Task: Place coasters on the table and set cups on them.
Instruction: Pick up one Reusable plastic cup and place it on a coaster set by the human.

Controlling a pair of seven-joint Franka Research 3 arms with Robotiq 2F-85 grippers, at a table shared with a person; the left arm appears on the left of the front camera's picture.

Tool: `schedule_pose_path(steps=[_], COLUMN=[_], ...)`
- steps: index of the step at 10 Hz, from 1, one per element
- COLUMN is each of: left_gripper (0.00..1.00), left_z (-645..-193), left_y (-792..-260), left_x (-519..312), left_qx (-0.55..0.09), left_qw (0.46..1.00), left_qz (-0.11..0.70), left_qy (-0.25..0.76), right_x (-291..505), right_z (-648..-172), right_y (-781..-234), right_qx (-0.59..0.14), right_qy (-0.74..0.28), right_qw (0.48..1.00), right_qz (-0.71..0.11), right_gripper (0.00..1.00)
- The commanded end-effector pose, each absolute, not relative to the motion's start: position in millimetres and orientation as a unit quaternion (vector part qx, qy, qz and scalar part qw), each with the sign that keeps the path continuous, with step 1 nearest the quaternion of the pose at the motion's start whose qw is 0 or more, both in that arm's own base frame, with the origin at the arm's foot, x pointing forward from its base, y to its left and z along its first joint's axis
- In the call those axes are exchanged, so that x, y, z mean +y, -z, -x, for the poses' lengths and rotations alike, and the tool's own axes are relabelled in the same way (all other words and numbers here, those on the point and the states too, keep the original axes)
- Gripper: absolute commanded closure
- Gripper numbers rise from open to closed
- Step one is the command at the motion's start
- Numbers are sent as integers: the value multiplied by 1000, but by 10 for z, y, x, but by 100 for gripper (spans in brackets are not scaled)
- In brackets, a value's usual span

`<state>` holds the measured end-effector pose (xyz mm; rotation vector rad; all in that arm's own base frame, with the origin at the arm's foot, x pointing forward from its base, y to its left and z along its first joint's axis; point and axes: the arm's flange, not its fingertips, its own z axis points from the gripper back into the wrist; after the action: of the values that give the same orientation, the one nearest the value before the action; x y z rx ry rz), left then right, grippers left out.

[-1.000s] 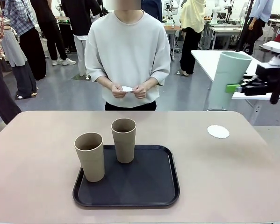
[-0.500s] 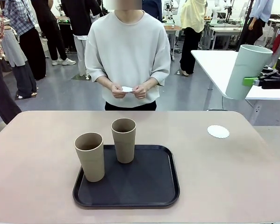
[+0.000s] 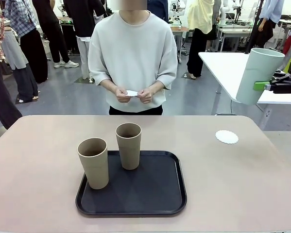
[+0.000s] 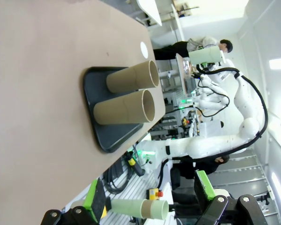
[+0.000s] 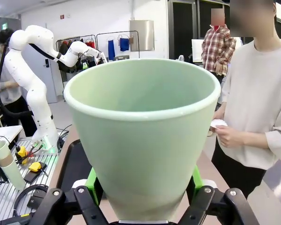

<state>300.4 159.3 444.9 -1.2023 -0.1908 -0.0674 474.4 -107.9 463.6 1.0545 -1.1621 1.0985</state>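
My right gripper (image 3: 259, 86) is shut on the pale mint green cup (image 3: 254, 75) and holds it slightly tilted in the air beyond the table's far right corner. In the right wrist view this cup (image 5: 142, 136) sits between the green pads (image 5: 91, 181). One white scalloped coaster (image 3: 226, 137) lies on the beige table (image 3: 242, 184), below and left of the held cup. The two tan-beige cups stand upright on the black tray (image 3: 150, 196). The person holds another coaster (image 3: 132, 92) in both hands. My left gripper (image 4: 149, 204) is open, well away from the tray (image 4: 102, 136).
The person stands at the middle of the far edge. A white table (image 3: 223, 63) lies behind the held cup at the right. Bare tabletop stretches left of the tray and around the lying coaster.
The right gripper carried the mint cup to the right and a little upward, and it now leans slightly. For the last half second it has barely moved. Nothing else shifted.
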Motion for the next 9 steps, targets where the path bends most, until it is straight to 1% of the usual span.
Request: schedule_pose_path(steps=[1,3,4,6,8,9], left_gripper=[0,0,0,0,0,0], left_z=[-2997,-2997,-2997,-2997,-2997,-2997], left_y=[-4458,-4458,-4458,-4458,-4458,-4458], left_x=[1604,1604,1604,1604,1604,1604], left_qx=[-96,-96,-96,-96,-96,-96], left_qw=[816,816,816,816,816,816], left_qz=[568,568,568,568,568,568], left_qy=[37,37,37,37,37,37], right_x=[-1081,-1199,-1231,-1269,-1318,-1349], right_z=[-4743,-5238,-5401,-5589,-5757,-5785], right_y=[-4636,-4381,-4195,-3841,-3493,-3411], right_qx=[-496,-478,-470,-450,-428,-425], right_qy=[-469,-491,-498,-515,-512,-513], right_qw=[576,584,587,585,601,602], right_qz=[-450,-436,-432,-435,-439,-441], right_gripper=[17,17,17,17,17,17])
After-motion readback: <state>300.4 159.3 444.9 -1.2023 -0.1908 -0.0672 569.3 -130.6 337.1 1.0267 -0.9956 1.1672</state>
